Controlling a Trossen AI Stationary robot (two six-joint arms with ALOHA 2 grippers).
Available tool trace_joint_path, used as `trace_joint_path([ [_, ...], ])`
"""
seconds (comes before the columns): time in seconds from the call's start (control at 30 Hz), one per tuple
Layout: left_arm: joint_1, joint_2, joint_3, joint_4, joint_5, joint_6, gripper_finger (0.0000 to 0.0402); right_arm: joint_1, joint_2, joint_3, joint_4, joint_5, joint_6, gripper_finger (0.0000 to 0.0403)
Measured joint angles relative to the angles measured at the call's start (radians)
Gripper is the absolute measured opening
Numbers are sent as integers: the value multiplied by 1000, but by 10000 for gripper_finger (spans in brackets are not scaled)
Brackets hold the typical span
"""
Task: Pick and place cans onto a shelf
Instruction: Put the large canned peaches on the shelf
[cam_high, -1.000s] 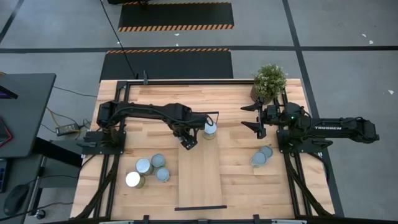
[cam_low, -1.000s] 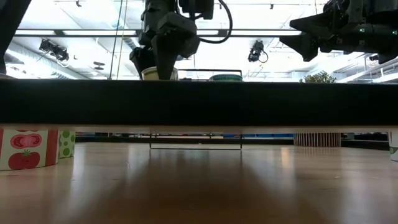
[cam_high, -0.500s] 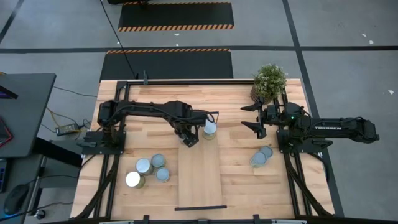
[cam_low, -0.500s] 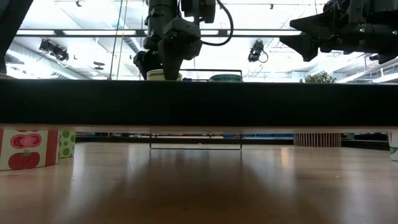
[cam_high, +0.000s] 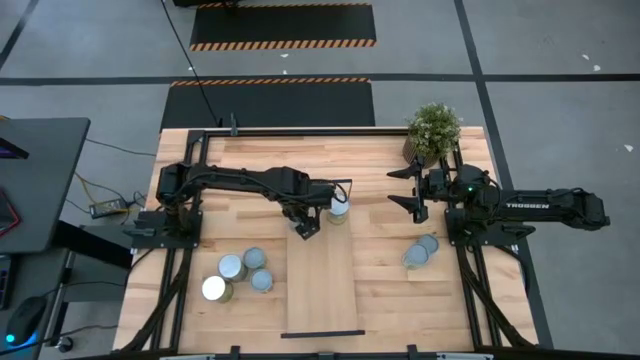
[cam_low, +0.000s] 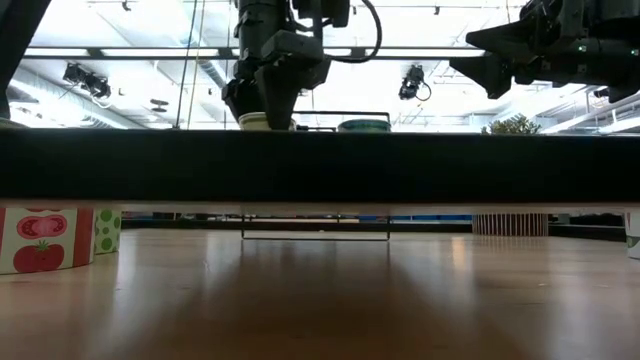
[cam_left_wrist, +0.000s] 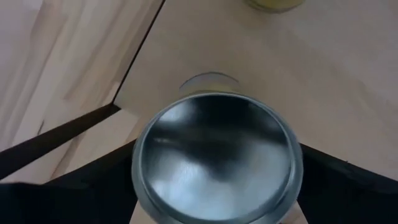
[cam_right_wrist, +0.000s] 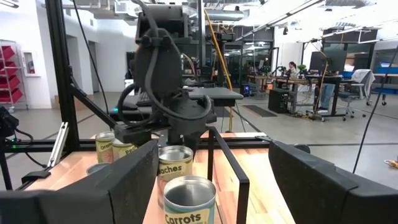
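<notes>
The shelf (cam_high: 322, 285) is a pale board with black end bars in the table's middle; in the low view it is the dark band (cam_low: 320, 165). One can (cam_high: 339, 207) stands on its far end. My left gripper (cam_high: 305, 223) is over that far end, shut on another can (cam_left_wrist: 214, 158), which also shows in the right wrist view (cam_right_wrist: 175, 167). My right gripper (cam_high: 408, 190) hovers open and empty at the far right. Several cans (cam_high: 240, 273) stand on the table left of the shelf, two cans (cam_high: 421, 250) right of it. My left gripper pinches the can's side wall just below its top rim (cam_left_wrist: 140, 180) between its two fingers, one on each side. The fingers come from above, pointing down. The can is upright, at the level of the shelf top (cam_low: 258, 121); its base is hidden, so whether it rests there cannot be told.
A potted plant (cam_high: 433, 130) stands at the table's far right corner. A black frame bar (cam_right_wrist: 230, 168) rises at the shelf's far end beside the cans. The shelf's near part (cam_high: 322, 300) is bare.
My left gripper has gone a little toward the table's right edge and slightly down with its can, which stays upright, closer to the can standing on the shelf's far end.
</notes>
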Motion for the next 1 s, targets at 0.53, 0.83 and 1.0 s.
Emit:
trace_joint_path([
  [0.53,-43,0,43,26,-113,28,359,0,0,0,0,0,0,313],
  [0.83,-54,0,129,45,-210,76,359,0,0,0,-1,-1,0,313],
  [1.0,-82,-1,182,24,-231,150,359,0,0,0,-11,-2,0,313],
])
